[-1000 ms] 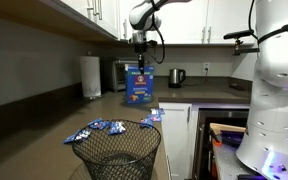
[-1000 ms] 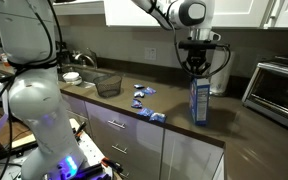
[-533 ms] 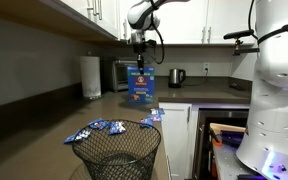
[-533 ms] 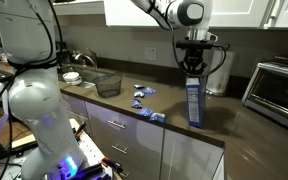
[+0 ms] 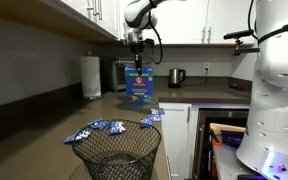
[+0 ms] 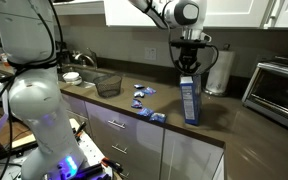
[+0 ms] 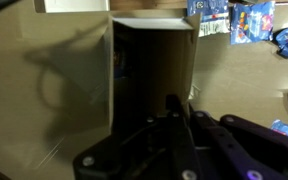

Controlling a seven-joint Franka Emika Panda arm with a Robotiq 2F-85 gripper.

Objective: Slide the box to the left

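The box (image 5: 138, 87) is a tall blue carton with a yellow-orange picture on its front. It stands upright on the dark counter in both exterior views (image 6: 190, 101). My gripper (image 5: 136, 63) comes down from above onto the box's top edge (image 6: 189, 71). In the wrist view the dark box (image 7: 152, 75) fills the middle, and the gripper's fingers (image 7: 170, 104) lie close together against its upper part. Whether they pinch the carton's edge is hidden.
A black wire basket (image 5: 117, 150) (image 6: 108, 84) stands at the counter's near end, with small blue snack packets (image 5: 94, 129) (image 6: 144, 95) scattered beside it. A paper towel roll (image 5: 90, 76) (image 6: 221, 72), a toaster oven (image 5: 123, 72) and a kettle (image 5: 177, 76) stand behind the box.
The box and the gripper on it have shifted together along the counter, slightly leftward in the second exterior view, toward the snack packets. The box stays upright.
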